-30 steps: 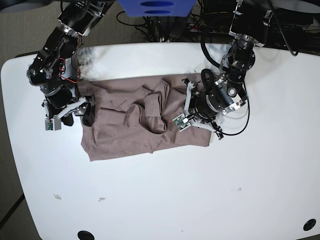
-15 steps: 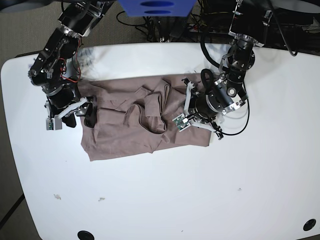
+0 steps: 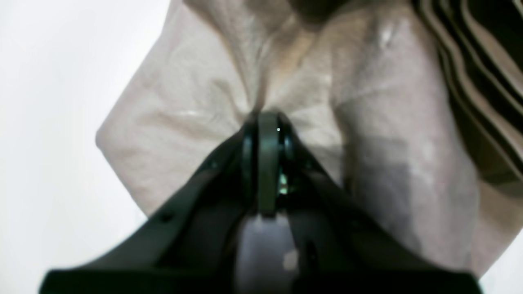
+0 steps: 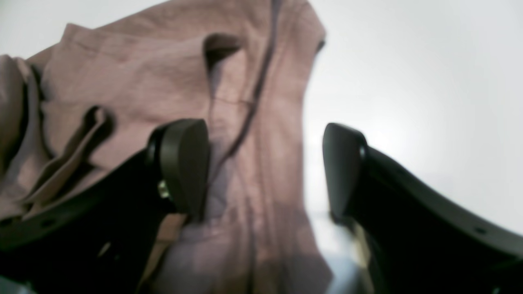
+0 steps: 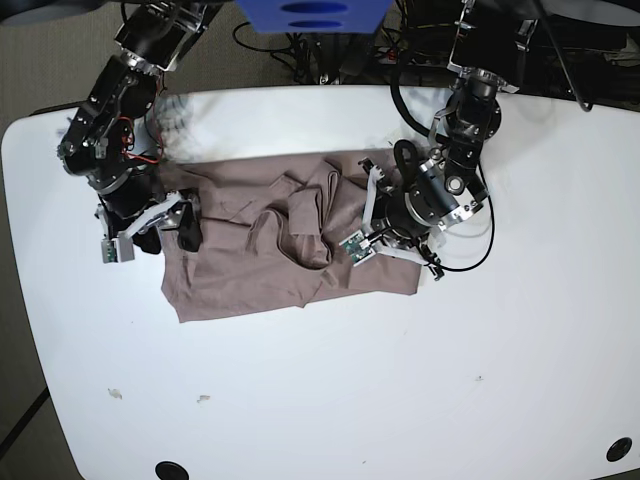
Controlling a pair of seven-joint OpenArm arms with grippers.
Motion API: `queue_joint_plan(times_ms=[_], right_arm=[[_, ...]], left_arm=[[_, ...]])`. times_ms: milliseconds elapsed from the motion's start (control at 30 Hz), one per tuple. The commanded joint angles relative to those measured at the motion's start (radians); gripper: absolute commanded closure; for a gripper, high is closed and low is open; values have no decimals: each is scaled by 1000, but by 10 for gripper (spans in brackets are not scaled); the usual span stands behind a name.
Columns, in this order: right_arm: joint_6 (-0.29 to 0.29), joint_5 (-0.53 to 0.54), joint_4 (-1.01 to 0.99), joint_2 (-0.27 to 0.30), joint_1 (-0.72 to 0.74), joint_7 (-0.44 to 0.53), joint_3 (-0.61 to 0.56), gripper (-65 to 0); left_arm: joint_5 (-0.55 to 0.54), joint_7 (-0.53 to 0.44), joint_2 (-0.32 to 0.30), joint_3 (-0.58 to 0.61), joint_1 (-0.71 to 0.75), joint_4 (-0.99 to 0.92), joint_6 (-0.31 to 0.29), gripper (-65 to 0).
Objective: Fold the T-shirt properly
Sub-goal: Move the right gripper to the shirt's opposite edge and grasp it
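Note:
The mauve T-shirt (image 5: 240,275) lies crumpled across the white table (image 5: 330,400), its middle bunched into folds. My left gripper (image 3: 267,119) is shut on a pinch of the T-shirt (image 3: 196,122), and the cloth puckers at its tips. In the base view that gripper (image 5: 388,238) sits at the shirt's right end. My right gripper (image 4: 265,163) stands open astride the edge of the T-shirt (image 4: 143,81): one finger (image 4: 184,163) over cloth, the other finger (image 4: 341,167) over bare table. In the base view it (image 5: 172,230) is at the shirt's left end.
Cables (image 5: 300,55) and a blue object (image 5: 312,14) crowd the table's far edge. Black round holes (image 5: 172,469) (image 5: 619,449) sit near the front edge, and small specks (image 5: 115,393) lie at the front left. Bare white tabletop stretches in front of the shirt.
The right arm has crept slightly toward the shirt's left end. The left arm has shifted a little leftward with the pinched cloth. Both grippers keep their states.

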Motion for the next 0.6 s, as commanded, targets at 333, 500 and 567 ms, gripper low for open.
queue_joint_plan(times_ms=[333,500,567], right_arm=[[-2,-24,-6,-5,-2,-44,-126,-396],[-2,-26,-7,-5,0,-31,-129,-132],[-2,-26,-9,-5,0,-21,-129,0]], left_arm=[[30,84,-6,5,15,-24,-17,0],[30,84,-6,5,15,-24,-17,0],[30,84,-6,5,15,-24,-17,0]])
